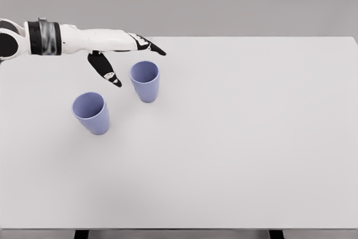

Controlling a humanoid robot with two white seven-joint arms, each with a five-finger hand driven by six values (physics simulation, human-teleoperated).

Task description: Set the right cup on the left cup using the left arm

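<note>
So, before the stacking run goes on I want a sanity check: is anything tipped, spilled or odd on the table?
Nothing stands out. Both lavender plastic cups, left and right, stand upright and apart on the white table. The open left hand hovers beside the right cup.

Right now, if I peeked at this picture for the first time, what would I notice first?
Probably the white left arm reaching in from the left edge, its left hand open with dark fingers spread above the white table. Just below it stand two upright lavender cups: the right cup near the fingertips and the left cup a little closer to us, apart from each other.
</note>
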